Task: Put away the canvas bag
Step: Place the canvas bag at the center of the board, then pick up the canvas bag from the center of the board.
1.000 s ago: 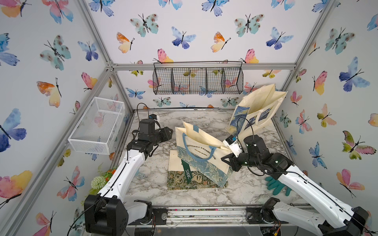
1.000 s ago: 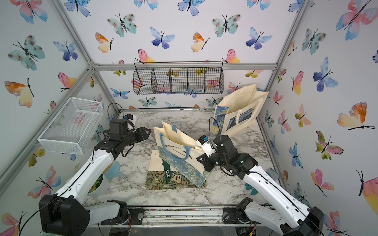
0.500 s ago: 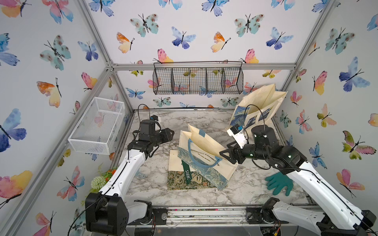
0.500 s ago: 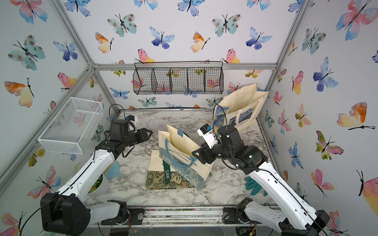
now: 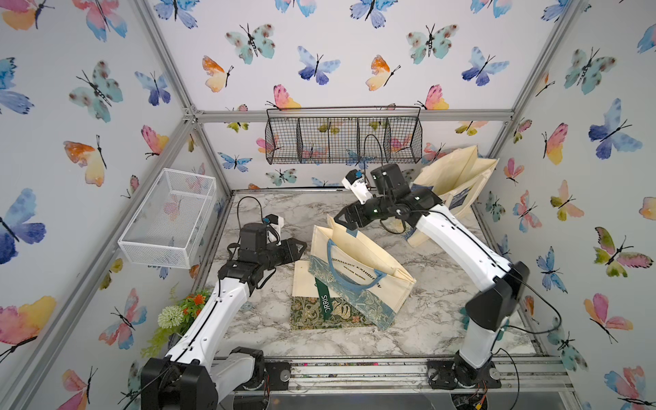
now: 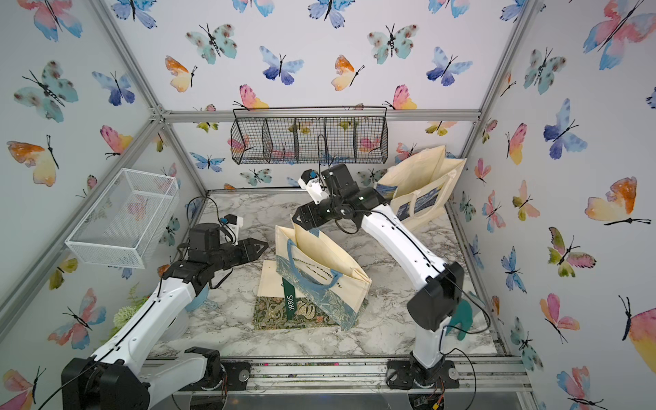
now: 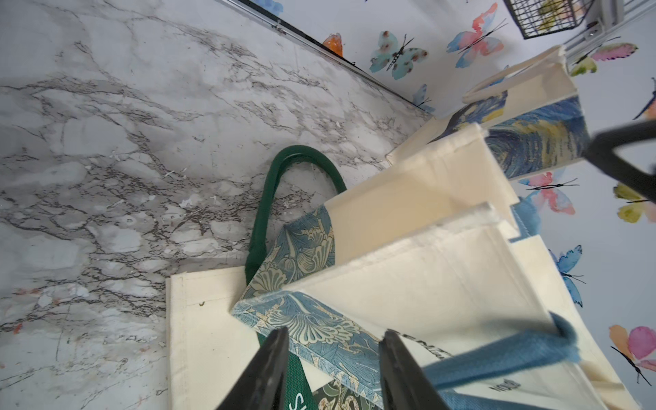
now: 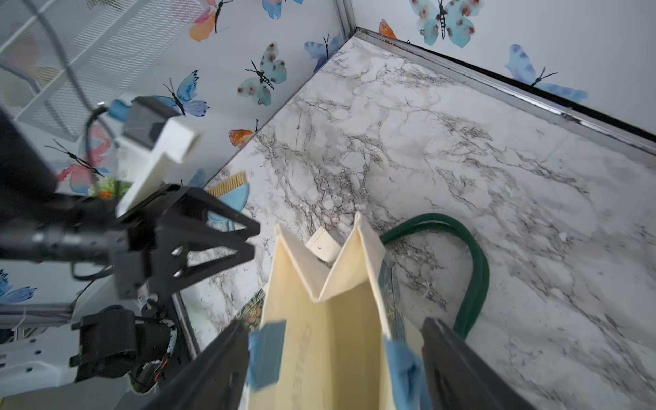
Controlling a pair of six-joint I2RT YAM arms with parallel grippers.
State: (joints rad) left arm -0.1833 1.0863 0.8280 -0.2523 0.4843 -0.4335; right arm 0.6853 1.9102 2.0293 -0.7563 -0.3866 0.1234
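The canvas bag (image 5: 358, 269) (image 6: 319, 269) is cream with a blue floral band and blue handles. It stands tilted and open-mouthed mid-table, resting on a flat green-patterned bag (image 5: 319, 316). My right gripper (image 5: 342, 220) (image 6: 300, 222) hovers open over the bag's far top edge. In the right wrist view its jaws straddle the open mouth (image 8: 337, 319) without holding it. My left gripper (image 5: 301, 246) (image 6: 264, 245) sits just left of the bag's side. In the left wrist view its jaws (image 7: 335, 340) stand apart, with the bag's blue corner (image 7: 319, 330) beyond them.
A second cream bag with a blue swirl print (image 5: 458, 184) leans in the back right corner. A black wire basket (image 5: 342, 140) hangs on the rear wall, a white mesh basket (image 5: 170, 220) on the left wall. Artificial flowers (image 5: 177, 312) and a teal glove (image 6: 461, 319) lie near the front corners.
My right gripper opened, let go of the bag and rose toward the back, above its top edge. The bag shifted right. My left gripper edged toward the bag, its jaws narrowing.
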